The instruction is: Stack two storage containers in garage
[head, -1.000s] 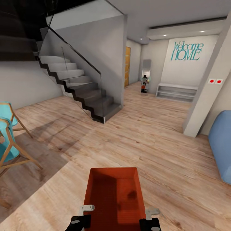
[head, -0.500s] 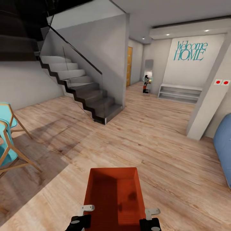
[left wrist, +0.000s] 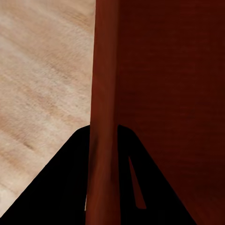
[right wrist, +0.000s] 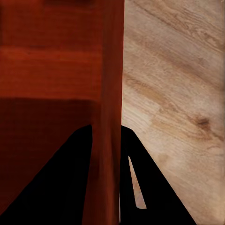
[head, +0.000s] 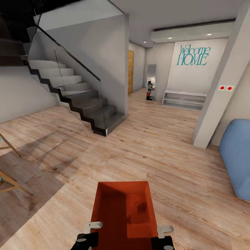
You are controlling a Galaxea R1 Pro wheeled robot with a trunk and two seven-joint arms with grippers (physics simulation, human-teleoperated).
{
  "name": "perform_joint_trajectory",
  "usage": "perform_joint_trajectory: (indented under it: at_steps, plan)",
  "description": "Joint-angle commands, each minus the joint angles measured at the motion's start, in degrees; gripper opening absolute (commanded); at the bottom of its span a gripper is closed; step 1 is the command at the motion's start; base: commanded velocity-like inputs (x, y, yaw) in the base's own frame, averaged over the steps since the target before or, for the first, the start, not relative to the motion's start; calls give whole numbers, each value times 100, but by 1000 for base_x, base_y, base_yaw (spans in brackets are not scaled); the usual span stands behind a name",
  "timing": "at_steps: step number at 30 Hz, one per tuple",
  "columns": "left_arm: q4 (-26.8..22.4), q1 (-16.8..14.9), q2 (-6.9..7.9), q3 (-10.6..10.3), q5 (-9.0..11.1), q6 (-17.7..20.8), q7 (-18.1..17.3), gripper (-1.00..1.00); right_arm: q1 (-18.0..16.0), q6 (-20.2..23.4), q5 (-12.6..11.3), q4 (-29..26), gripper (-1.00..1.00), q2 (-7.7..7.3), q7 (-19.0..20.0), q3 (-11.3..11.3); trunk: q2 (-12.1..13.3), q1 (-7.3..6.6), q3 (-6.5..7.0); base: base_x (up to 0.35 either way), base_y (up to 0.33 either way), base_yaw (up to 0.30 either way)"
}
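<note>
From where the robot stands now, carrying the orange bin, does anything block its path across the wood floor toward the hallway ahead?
Nothing visible lies on the wood floor straight ahead of the storage container. The staircase stands to the left, a white pillar and blue seat to the right, leaving an open lane toward the hallway. The garage is not in view.
</note>
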Motion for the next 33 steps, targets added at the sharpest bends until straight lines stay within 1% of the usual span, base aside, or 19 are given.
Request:
perform_joint_trajectory:
  at_steps: [1, 3, 7, 33]
  plan:
    - [-6, 2, -5, -184, 59, 31, 21, -100, -8, -20, -58, 13, -100, -2, -60, 40, -3, 3, -6, 318, 0, -3]
    - [0, 2, -4, -301, 59, 28, 20, -100, -8, -20, -56, 13, -100, -3, -60, 40, -3, 3, -6, 320, 0, -1]
    - [3, 2, -5, -363, 59, 26, 27, -100, -8, -28, -56, 13, -100, -3, -60, 40, -3, 3, -6, 321, 0, 0]
    - [3, 2, -2, -372, 62, 25, 54, -100, -8, -38, -55, 13, -100, -3, -60, 40, -3, 3, -6, 322, 0, 0]
